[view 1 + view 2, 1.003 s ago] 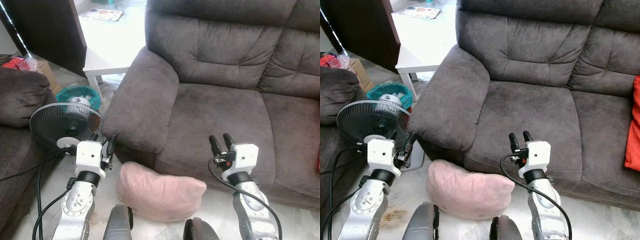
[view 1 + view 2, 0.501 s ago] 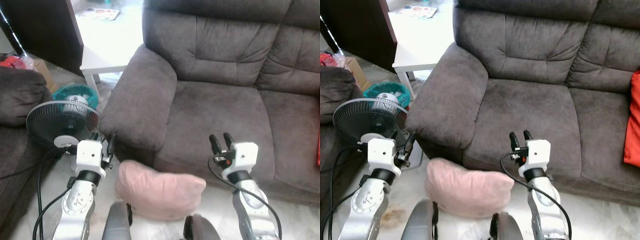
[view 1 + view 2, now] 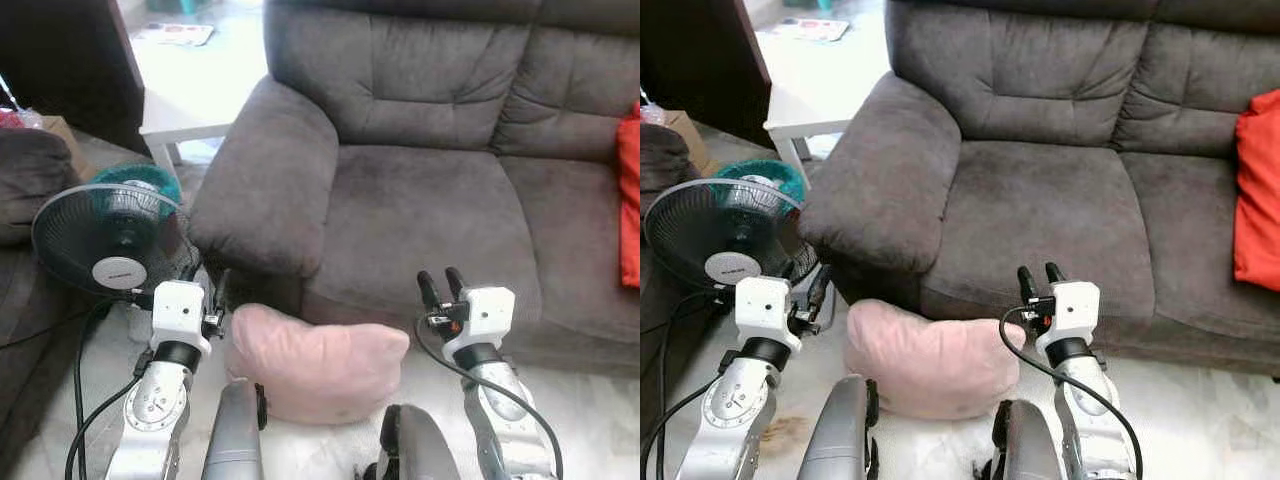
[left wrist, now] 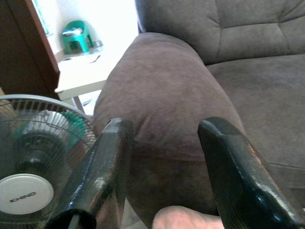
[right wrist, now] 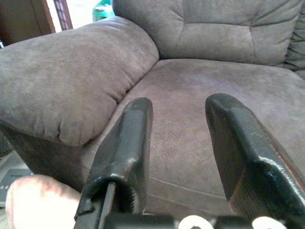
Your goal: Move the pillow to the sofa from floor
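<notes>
A pale pink pillow [image 3: 315, 365] lies on the tiled floor, against the front of the dark grey sofa [image 3: 420, 200] below its left armrest [image 3: 262, 180]. My left gripper [image 3: 207, 288] is raised just left of the pillow, open and holding nothing. My right gripper [image 3: 441, 285] is raised to the pillow's right, in front of the seat cushion, also open with nothing in it. A corner of the pillow [image 4: 190, 218] peeks in below the left gripper's fingers [image 4: 102, 176], and another corner of the pillow [image 5: 35, 202] appears beside the right gripper's fingers [image 5: 126, 148].
A black standing fan [image 3: 100, 240] with a trailing cable stands on the floor at left, close to my left arm. A white low table [image 3: 190, 95] sits behind the armrest. A red cushion [image 3: 1255, 190] rests on the sofa at right. Another dark seat [image 3: 30, 180] is at far left.
The camera has shifted right and tilted further down, bringing the red cushion into view. Both open grippers have come down, and the pillow sits higher in view beside them.
</notes>
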`<state>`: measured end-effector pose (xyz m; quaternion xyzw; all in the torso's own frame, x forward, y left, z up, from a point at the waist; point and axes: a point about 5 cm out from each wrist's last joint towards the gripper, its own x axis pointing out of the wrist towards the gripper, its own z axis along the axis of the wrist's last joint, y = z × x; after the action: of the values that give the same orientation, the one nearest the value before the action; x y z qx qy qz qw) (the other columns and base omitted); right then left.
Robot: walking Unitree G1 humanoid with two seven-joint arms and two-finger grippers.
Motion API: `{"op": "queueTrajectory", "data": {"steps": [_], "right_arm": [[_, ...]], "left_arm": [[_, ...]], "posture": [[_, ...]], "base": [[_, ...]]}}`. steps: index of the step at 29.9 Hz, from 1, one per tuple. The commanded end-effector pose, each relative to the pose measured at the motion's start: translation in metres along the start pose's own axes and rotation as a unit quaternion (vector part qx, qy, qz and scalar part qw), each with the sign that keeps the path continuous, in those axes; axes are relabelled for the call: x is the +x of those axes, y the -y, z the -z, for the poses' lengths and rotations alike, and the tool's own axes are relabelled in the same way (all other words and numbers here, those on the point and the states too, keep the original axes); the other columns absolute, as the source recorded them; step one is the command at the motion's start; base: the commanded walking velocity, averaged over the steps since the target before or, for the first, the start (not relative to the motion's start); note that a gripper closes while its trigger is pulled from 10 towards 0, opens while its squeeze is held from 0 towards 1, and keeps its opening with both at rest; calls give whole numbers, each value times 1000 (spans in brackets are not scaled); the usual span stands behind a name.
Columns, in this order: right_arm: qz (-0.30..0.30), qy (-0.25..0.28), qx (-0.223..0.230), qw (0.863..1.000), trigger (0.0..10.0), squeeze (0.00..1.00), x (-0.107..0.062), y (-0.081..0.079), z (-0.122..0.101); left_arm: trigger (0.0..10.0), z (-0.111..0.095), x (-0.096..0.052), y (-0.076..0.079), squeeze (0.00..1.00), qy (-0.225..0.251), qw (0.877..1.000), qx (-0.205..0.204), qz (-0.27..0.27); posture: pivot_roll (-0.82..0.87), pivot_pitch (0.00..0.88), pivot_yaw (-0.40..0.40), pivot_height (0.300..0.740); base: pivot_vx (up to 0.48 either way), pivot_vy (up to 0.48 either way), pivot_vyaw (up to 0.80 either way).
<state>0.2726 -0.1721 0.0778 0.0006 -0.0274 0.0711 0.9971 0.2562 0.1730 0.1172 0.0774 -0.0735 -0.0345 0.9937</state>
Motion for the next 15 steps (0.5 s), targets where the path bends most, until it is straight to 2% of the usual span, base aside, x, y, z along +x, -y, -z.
{"op": "queueTrajectory", "data": {"steps": [1, 15], "right_arm": [[-2, 1, -3, 1000, 10000, 0, 0, 0, 0], [-5, 1, 0, 1000, 10000, 0, -1, -1, 0]], "left_arm": [[10000, 2, 0, 0, 0, -4, 1000, 2, -1], [10000, 3, 0, 0, 0, -7, 1000, 2, -2]], "posture": [[167, 127, -30, 579], [167, 129, -32, 579]], "base": [[0, 0, 0], [0, 0, 0]]}}
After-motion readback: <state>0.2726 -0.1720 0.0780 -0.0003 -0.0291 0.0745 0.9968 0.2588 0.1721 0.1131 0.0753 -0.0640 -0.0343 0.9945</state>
